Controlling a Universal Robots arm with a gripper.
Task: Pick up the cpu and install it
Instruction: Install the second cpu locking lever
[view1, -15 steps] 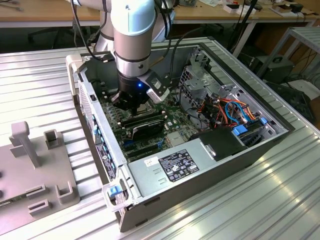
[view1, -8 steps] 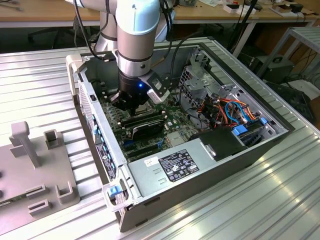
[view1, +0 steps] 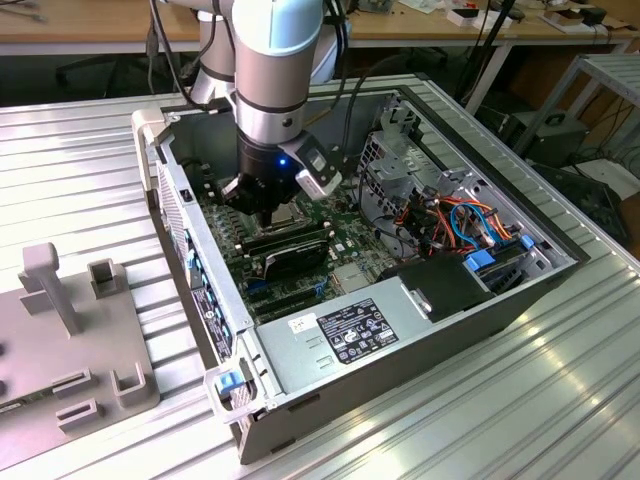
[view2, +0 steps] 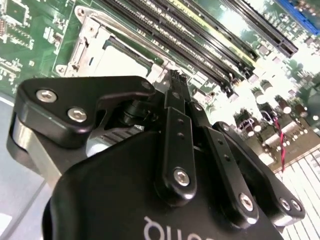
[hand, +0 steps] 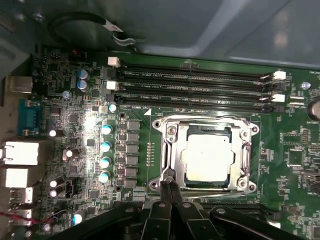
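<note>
My claw (hand: 169, 186) hangs low over the green motherboard (hand: 75, 100) inside the open computer case (view1: 400, 330), and its two black fingers (hand: 172, 192) are pressed together with nothing between them, the tips meeting at a narrow point. In the first wrist view the cpu (hand: 207, 155) lies flat in its socket, its pale silvery top facing up, framed by the metal socket frame (hand: 167, 145) with screws at its corners. My closed tips sit just at that frame's near corner, beside the chip and not on it; the cpu's top is bare and I am not gripping it. In the second wrist view my claw (view2: 176, 82) rises from the black body of the hand, and the same socket and the pale top of the cpu (view2: 117, 62) show just past the tips, in the upper left of the frame, with the long black memory slots (view2: 200, 35) running diagonally beyond. In the exterior view my arm (view1: 275, 70) comes down from the top centre into the case, the claw (view1: 268, 212) near the board just above a black card (view1: 285, 252), with a grey power supply box (view1: 360, 330) towards the lower centre of the frame.
</note>
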